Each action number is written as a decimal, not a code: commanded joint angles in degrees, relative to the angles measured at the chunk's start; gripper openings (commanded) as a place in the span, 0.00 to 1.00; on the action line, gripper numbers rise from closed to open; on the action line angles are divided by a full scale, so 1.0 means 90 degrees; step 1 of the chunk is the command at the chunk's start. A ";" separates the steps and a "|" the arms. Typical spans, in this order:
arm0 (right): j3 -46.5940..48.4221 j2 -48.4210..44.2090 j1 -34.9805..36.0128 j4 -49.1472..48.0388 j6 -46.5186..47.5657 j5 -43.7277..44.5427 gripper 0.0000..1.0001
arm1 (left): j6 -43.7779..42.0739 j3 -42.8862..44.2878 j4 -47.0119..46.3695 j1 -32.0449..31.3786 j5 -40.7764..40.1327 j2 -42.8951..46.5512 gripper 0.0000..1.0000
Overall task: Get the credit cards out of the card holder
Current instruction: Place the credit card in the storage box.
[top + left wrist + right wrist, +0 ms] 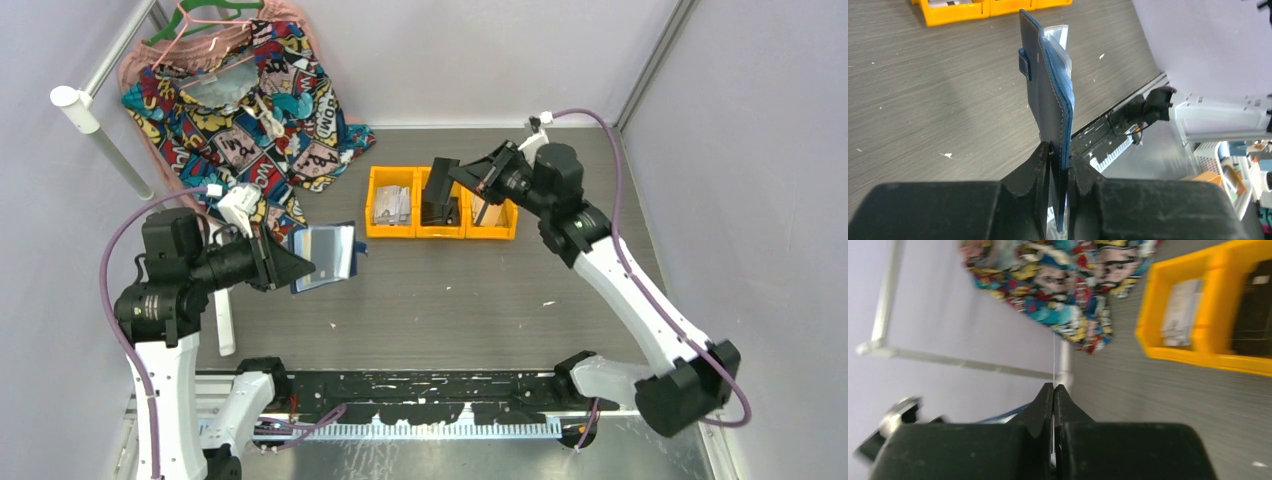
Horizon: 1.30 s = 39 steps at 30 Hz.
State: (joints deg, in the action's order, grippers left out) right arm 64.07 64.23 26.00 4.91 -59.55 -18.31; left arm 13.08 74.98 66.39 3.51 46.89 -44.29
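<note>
My left gripper [285, 262] is shut on the bottom edge of the navy card holder [325, 257] and holds it open above the table's left side. Pale cards [338, 250] show in its inner pockets. In the left wrist view the holder [1045, 95] stands upright between my fingers [1060, 150], with a pale card edge [1060, 40] at its top. My right gripper [462, 172] is above the yellow bins, shut on a thin card [437, 190] that looks dark from above. In the right wrist view that card [1053, 357] is an edge-on pale line rising from the shut fingertips [1053, 386].
Three joined yellow bins [440, 232] stand at the table's back centre. The left bin holds a grey papery stack [392, 205], the right one a tan flat item [487, 212]. A comic-print shirt [250, 100] on a hanger lies at the back left.
</note>
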 commanded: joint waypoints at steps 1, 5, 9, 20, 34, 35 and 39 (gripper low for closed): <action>0.0582 0.0937 -0.0272 0.1304 0.1259 0.0947 0.01 | -0.0722 0.0341 0.0362 0.0014 0.0274 0.0125 0.00; 0.0944 0.2009 -0.0456 0.1225 0.1590 0.1242 0.01 | -0.1095 0.0504 0.0789 0.0011 0.0228 -0.0011 0.00; 0.1336 0.3085 -0.0461 0.1064 0.1913 0.1482 0.01 | -0.1264 0.0507 0.0898 0.0017 0.0157 -0.0043 0.00; 0.2556 0.5232 -0.0459 0.0525 0.2237 0.1189 0.01 | -0.1395 0.0456 0.0948 0.0011 0.0490 -0.0342 0.00; 0.3059 0.5503 -0.0310 0.0509 0.2382 0.1254 0.46 | -0.1677 0.0875 0.1371 0.0013 0.0523 -0.0359 0.00; 0.2975 0.5315 -0.0265 0.0525 0.2425 0.1357 0.53 | -0.1678 0.0886 0.1391 0.0011 0.0565 -0.0359 0.00; 0.2521 0.4153 -0.0077 0.0467 0.2408 0.1361 0.65 | -0.1696 0.0954 0.1469 0.0016 0.0795 -0.0325 0.00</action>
State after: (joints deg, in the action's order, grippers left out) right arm 88.84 116.11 23.20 11.64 -39.05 -7.25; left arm -0.82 80.97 79.40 3.51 49.93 -47.70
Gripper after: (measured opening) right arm 0.600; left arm 0.146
